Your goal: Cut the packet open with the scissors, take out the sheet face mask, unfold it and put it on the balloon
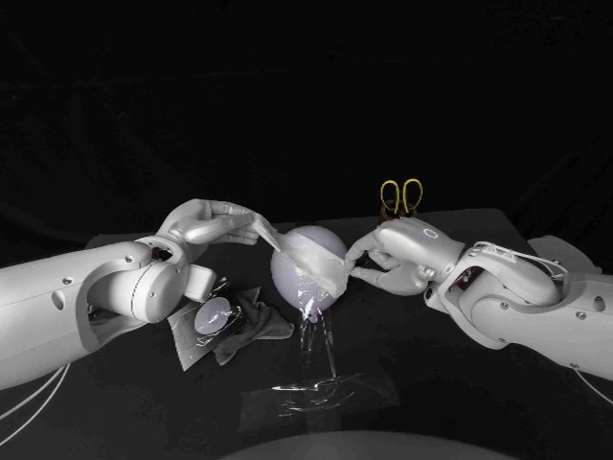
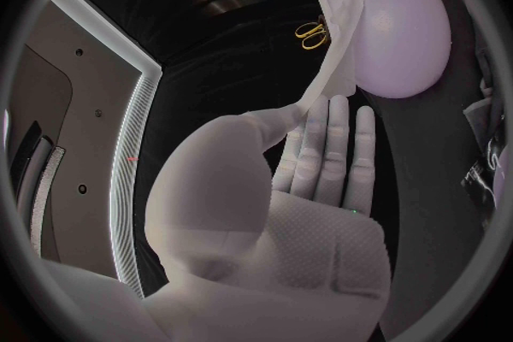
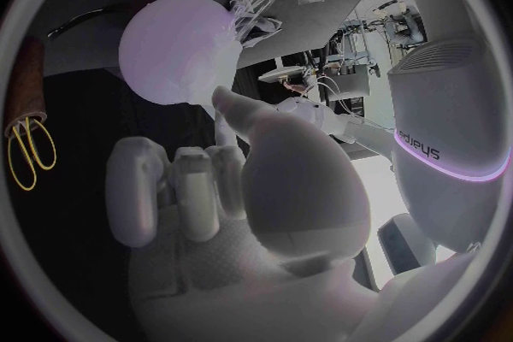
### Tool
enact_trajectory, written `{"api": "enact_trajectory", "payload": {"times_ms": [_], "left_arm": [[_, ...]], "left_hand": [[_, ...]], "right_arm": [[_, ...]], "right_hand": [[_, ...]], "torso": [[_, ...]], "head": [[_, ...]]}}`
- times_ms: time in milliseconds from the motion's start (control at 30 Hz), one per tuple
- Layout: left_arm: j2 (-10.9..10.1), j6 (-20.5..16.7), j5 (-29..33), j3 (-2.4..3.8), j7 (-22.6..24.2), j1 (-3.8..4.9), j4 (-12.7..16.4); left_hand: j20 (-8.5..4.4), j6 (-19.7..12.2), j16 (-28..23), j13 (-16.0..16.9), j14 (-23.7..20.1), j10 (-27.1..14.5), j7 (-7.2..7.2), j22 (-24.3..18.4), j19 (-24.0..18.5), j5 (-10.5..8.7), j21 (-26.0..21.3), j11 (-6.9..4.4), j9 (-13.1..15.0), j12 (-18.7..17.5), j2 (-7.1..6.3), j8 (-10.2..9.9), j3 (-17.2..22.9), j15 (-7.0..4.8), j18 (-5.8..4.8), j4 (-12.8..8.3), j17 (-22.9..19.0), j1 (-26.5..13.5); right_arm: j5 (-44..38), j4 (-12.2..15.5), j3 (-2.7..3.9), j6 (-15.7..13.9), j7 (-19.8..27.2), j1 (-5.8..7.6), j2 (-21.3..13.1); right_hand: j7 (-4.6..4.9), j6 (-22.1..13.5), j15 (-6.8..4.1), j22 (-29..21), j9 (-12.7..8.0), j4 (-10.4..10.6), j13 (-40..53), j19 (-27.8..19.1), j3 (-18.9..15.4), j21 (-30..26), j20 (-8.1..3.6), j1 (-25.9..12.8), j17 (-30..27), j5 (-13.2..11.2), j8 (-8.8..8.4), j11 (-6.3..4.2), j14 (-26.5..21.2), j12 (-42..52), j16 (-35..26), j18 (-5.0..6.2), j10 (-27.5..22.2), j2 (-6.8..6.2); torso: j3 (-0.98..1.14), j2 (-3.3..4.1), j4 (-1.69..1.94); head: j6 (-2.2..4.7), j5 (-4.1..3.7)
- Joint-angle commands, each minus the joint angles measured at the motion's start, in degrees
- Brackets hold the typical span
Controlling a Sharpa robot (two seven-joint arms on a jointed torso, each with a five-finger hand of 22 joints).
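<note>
Crinkly clear film (image 1: pixel 313 386) sits by the table's (image 1: pixel 459 369) near edge, with a flat packet (image 1: pixel 210 316) toward its left edge. Mid-table, my left hand (image 1: pixel 207 225) and right hand (image 1: pixel 390 251) each pinch the floppy white mask (image 1: pixel 306 259), draped over the smooth oval balloon (image 1: pixel 324 240). Yellow-handled scissors (image 1: pixel 400 195) are at the far edge.

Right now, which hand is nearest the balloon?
The right hand: it pinches the sheet mask at the side of the balloon. The left hand holds the other end away from it.
</note>
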Motion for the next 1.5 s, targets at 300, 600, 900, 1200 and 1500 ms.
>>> {"api": "enact_trajectory", "payload": {"times_ms": [300, 600, 900, 1200, 1500], "left_arm": [[0.3, 0.7, 0.0, 0.08, 0.9, 0.06, 0.1], [0.9, 0.7, -0.8, 0.07, 1.1, 0.06, -0.4], [1.9, 1.5, -4.9, 0.06, 0.8, 0.06, -1.7], [3.1, 2.9, -9.7, 0.05, 0.3, 0.05, -4.0], [4.0, 4.6, -10.7, 0.09, 1.9, 0.05, -6.4]], "left_hand": [[0.04, 0.3, 0.3, 0.1, -0.4, 0.2, 0.01, 0.3, -0.5, 0.18, 0.4, -0.32, 5.7, 0.2, 0.43, 0.1, 0.5, -0.06, 0.00, 0.0, 0.1, -0.1], [0.25, -0.2, 0.3, -0.1, -1.0, -0.6, 0.18, 0.6, -1.2, 0.16, 0.8, -0.06, 5.8, 0.0, 0.33, -0.4, 0.4, 0.19, -0.10, 0.7, 0.1, -0.6], [1.28, -4.8, 0.5, -0.9, -4.4, -5.0, 2.26, 0.0, -3.8, 0.13, -0.6, 1.81, 5.0, -1.5, -2.51, -3.4, -1.9, 1.66, -0.66, 1.0, 0.2, -1.1], [2.16, -7.8, 1.5, -1.5, -9.7, -9.8, 4.04, -2.0, -5.9, 0.21, -3.7, 3.71, 3.5, -2.2, -5.36, -6.3, -3.6, 3.35, -0.98, 0.2, 0.7, 0.4], [2.29, -8.2, 2.4, -1.6, -13.1, -12.6, 4.42, -3.7, -7.2, 0.18, -6.3, 4.38, 3.0, -1.9, -6.79, -7.2, -4.1, 4.19, -1.81, -0.2, 0.7, 1.0]], "right_arm": [[5.5, 0.2, 0.14, -4.3, 4.1, 0.08, 0.7], [9.7, 1.7, 0.42, -5.3, 6.1, 1.91, 1.4], [13.0, 1.0, 0.72, -5.2, 7.4, 3.56, 3.1], [15.8, -3.0, 1.03, -5.2, 8.3, 5.90, 6.5], [17.2, -6.6, 1.11, -4.7, 8.2, 7.66, 9.0]], "right_hand": [[-0.32, 0.0, -0.20, 12.7, 0.2, 0.0, 13.1, 2.5, 0.4, 0.1, -0.33, -0.6, 15.1, -0.2, 0.33, -0.41, 6.0, 0.2, 0.2, -0.36, 4.3, 0.07], [-0.32, -0.1, -0.18, 12.7, 0.3, -0.1, 13.1, 2.6, 0.5, 0.2, -0.34, -0.6, 15.1, -0.2, 0.43, -0.43, 6.0, 0.1, 0.2, -0.37, 4.3, 0.07], [-0.31, -0.2, -0.14, 12.7, 0.4, -0.2, 13.1, 2.6, 0.7, 0.2, -0.34, -0.6, 15.1, -0.2, 0.54, -0.45, 6.0, 0.1, 0.2, -0.38, 4.3, 0.09], [-0.28, -0.4, -0.11, 12.7, 0.5, -0.2, 13.0, 2.6, 0.8, 0.2, -0.33, -0.6, 15.1, -0.2, 0.65, -0.44, 6.0, 0.1, 0.2, -0.38, 4.2, 0.10], [-0.27, -0.4, -0.09, 12.7, 0.5, -0.2, 13.0, 2.6, 0.9, 0.2, -0.32, -0.6, 15.1, -0.2, 0.69, -0.44, 6.0, 0.1, 0.2, -0.38, 4.2, 0.11]], "torso": [[-0.03, -0.04, 0.00], [-0.05, -0.12, 0.03], [-0.05, -0.15, 0.08], [-0.11, -0.10, 0.03], [-0.13, -0.06, 0.05]], "head": [[0.01, 0.19], [1.05, 0.16], [2.73, 0.14], [4.48, 0.09], [5.55, -0.01]]}}
